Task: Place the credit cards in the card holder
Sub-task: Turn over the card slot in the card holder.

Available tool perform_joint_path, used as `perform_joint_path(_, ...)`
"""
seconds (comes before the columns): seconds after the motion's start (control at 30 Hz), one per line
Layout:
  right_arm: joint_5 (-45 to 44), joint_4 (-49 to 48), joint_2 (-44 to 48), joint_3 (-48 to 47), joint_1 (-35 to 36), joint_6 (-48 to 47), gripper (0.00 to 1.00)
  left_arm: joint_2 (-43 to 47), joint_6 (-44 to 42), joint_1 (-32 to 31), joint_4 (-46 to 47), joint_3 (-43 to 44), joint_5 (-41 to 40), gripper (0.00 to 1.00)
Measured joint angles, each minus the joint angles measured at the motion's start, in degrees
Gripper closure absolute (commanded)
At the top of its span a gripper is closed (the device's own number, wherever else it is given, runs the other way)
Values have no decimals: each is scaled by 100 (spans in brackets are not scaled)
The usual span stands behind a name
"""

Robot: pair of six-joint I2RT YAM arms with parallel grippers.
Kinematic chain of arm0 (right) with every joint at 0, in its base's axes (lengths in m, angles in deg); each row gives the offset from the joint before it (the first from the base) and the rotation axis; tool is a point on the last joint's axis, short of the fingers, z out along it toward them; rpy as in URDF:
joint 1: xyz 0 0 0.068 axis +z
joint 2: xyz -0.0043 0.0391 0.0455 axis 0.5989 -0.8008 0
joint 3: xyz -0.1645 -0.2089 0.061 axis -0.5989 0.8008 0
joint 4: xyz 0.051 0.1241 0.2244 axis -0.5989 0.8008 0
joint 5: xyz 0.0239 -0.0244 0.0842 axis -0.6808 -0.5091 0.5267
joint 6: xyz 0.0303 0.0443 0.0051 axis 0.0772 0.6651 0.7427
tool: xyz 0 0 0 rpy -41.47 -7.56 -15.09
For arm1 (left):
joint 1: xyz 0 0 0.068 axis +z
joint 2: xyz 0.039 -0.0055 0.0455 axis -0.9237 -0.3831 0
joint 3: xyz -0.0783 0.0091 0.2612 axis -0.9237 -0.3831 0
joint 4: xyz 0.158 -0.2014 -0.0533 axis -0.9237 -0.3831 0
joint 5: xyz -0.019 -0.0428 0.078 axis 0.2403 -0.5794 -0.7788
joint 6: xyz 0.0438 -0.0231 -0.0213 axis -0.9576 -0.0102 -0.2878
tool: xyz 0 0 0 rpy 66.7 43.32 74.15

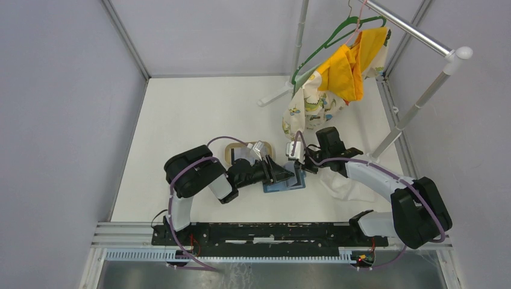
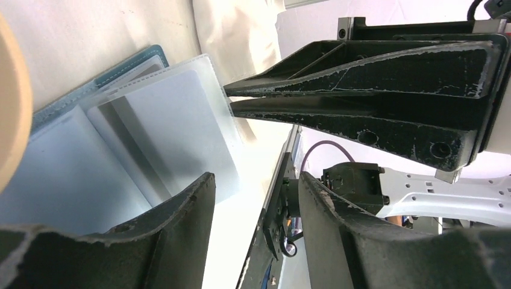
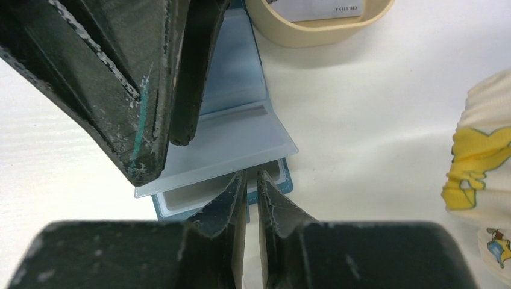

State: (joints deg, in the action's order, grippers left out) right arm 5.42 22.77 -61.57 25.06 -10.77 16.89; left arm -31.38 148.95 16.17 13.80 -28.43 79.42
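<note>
The blue card holder [image 1: 283,184] lies open on the table, its clear sleeves fanned up [image 2: 175,120] [image 3: 223,144]. My right gripper [image 3: 252,176] is shut on the free edge of one clear sleeve; the left wrist view shows its fingertips [image 2: 241,90] pinching that edge. My left gripper [image 2: 256,183] is open and empty, its fingers [image 3: 129,90] over the holder's left half, touching or just above the sleeve. A pale card [image 3: 319,8] lies in the tan oval tray [image 1: 232,152] just behind the holder. No black card is in view.
A white cloth [image 1: 343,185] lies under my right arm. A clothes rail [image 1: 422,36] stands at the back right with a green hanger, a yellow garment [image 1: 349,69] and a printed cloth [image 3: 482,156] hanging to the table. The tray rim [image 2: 12,102] is close to my left gripper.
</note>
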Motion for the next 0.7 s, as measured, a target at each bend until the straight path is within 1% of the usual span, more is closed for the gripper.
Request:
perform_joint_path(0.17, 9, 109, 98, 0, -146, 0, 83, 28, -13, -20, -92, 24, -13, 39)
perform_joint_path(0.3, 2, 138, 308, 0, -267, -4, 82, 334, -151, -44, -540, 24, -105, 39)
perform_joint_path(0.53, 264, 212, 592, 0, -343, -122, 77, 1515, -815, -146, -1628, -28, -522, 39)
perform_joint_path(0.7, 623, 376, 638, 0, -341, -302, 74, 2756, -1576, -275, -3032, -63, -1196, 39)
